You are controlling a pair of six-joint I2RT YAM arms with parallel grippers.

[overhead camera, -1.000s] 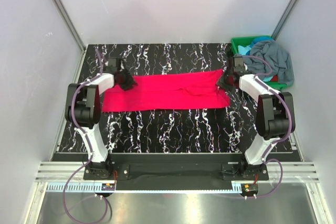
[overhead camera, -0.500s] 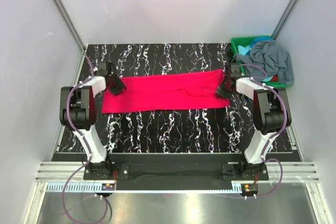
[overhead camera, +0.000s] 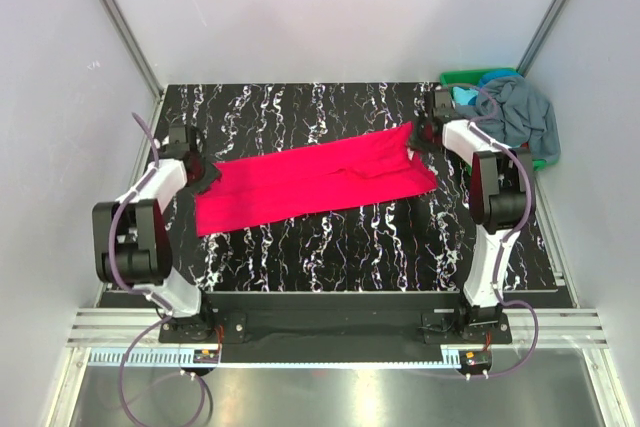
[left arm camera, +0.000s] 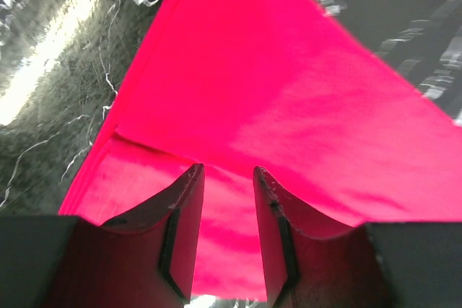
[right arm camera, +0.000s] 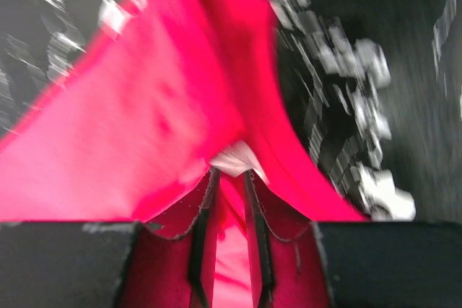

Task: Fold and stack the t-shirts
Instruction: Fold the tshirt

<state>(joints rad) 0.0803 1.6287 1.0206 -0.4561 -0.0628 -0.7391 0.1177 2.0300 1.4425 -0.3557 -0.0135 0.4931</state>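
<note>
The magenta t-shirt (overhead camera: pixel 315 177) lies as a long folded band across the marbled table, slanting from near left to far right. My left gripper (overhead camera: pixel 207 179) is open over its left end, with the cloth flat beneath the fingers in the left wrist view (left arm camera: pixel 227 171). My right gripper (overhead camera: pixel 416 142) is shut on the far right end (right arm camera: pixel 229 172), a white label showing at its fingertips. The slate grey-blue t-shirt (overhead camera: pixel 520 112) is heaped over the bin at far right, and the light teal-blue t-shirt (overhead camera: pixel 463 95) peeks out under it.
A green plastic bin (overhead camera: pixel 456 77) stands at the table's far right corner, close behind my right arm. White walls and metal frame posts enclose the black marbled table (overhead camera: pixel 330 247). The arm bases sit along the near edge.
The left gripper has drawn its end of the shirt to the left and nearer. The right gripper has carried its end farther back. The band has turned from level to slanted.
</note>
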